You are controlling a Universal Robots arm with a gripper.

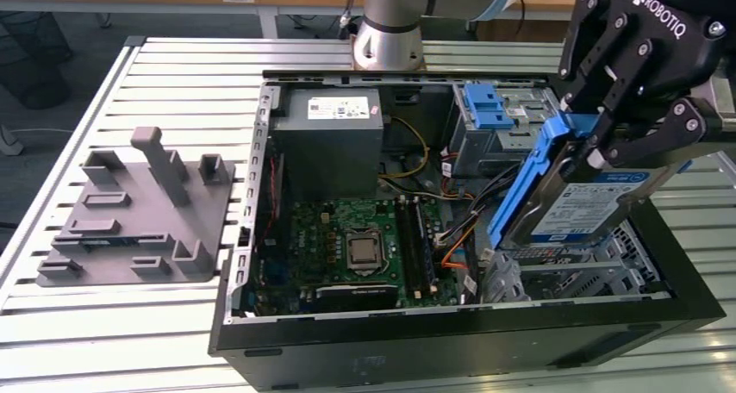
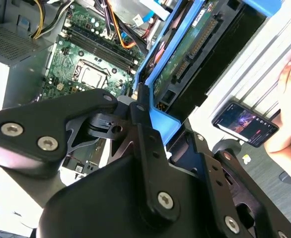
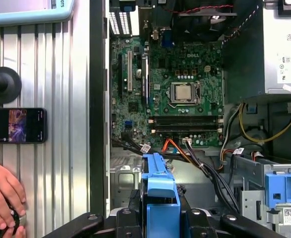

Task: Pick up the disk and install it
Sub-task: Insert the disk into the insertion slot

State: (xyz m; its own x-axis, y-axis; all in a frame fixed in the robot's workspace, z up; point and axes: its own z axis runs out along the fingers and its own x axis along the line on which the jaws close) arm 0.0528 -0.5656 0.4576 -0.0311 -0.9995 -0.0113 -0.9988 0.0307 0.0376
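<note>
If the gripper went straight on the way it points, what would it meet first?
Probably the metal drive cage: the gripper, shut on the disk, points down at it, and the disk's lower end leads. Depth is unclear; cables lie close beside.

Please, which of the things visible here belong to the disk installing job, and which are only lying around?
Belong to the job:
- the disk, held tilted in the gripper
- the open computer case below it

Only lying about:
- the grey fixture plate beside the case
- the phone on the table
- a person's hand near the phone
</note>
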